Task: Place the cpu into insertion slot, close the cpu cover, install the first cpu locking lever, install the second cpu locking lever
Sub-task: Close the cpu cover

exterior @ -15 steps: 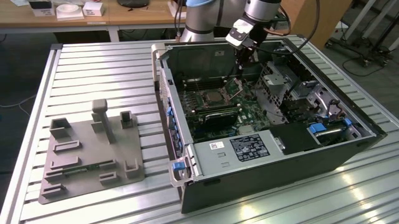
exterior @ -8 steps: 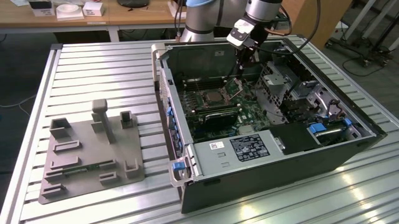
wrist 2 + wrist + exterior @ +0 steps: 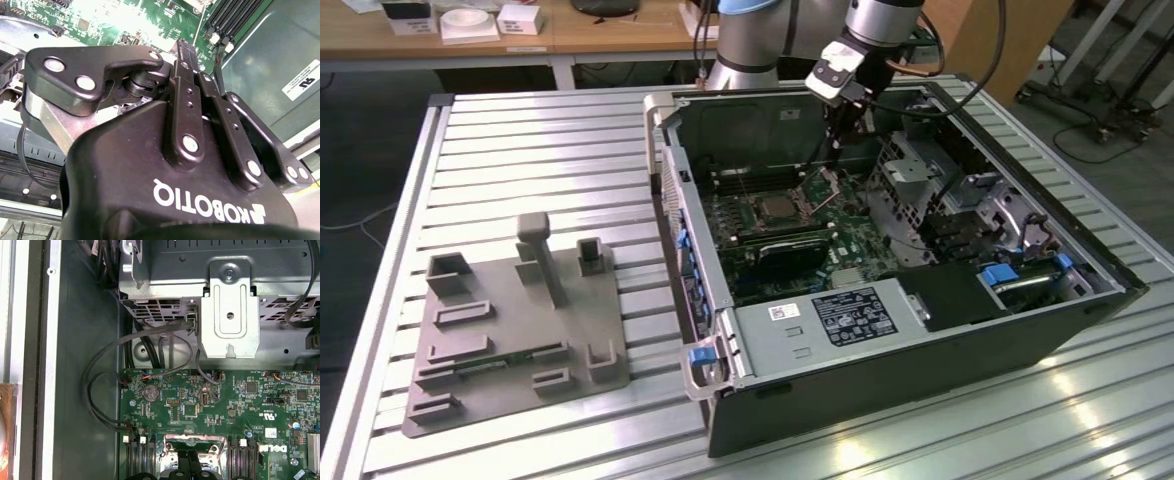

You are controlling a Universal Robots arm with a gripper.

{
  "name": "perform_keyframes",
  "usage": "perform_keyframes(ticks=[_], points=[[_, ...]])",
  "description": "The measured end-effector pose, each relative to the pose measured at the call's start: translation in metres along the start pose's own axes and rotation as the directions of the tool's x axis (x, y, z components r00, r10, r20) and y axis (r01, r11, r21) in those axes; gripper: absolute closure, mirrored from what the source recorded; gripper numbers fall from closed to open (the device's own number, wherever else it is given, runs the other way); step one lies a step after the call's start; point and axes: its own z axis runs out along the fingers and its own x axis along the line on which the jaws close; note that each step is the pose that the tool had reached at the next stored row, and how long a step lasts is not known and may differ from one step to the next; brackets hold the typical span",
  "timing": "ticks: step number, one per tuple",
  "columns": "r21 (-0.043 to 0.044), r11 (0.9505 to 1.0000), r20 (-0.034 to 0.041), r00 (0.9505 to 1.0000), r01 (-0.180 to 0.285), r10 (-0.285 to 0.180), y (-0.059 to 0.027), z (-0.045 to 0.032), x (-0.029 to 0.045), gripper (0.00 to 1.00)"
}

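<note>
Silver-bronze metal marks the cpu cover [image 3: 192,442], which looks to stand open beside the insertion slot [image 3: 761,213] on the green board [image 3: 200,400], inside the open computer case [image 3: 894,330] on the bench [image 3: 520,140]. A grey square in the slot is most likely the cpu [image 3: 782,206], seated. The hand [image 3: 833,160] hangs low at about two o'clock from the slot in the exterior view, its fingers drawn together with nothing between them. I judge closing the cpu cover is in hand, though I cannot make out the levers. Such work calls for a small, steady push, clear of the memory slots [image 3: 135,460].
</note>
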Motion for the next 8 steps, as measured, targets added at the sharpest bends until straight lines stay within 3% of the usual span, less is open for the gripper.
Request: perform_keyframes(ticks=[8], points=[[0.0, 1.0, 0.0, 1.0, 0.0, 0.0, 0.0102, 0.0011, 0.0, 0.9]])
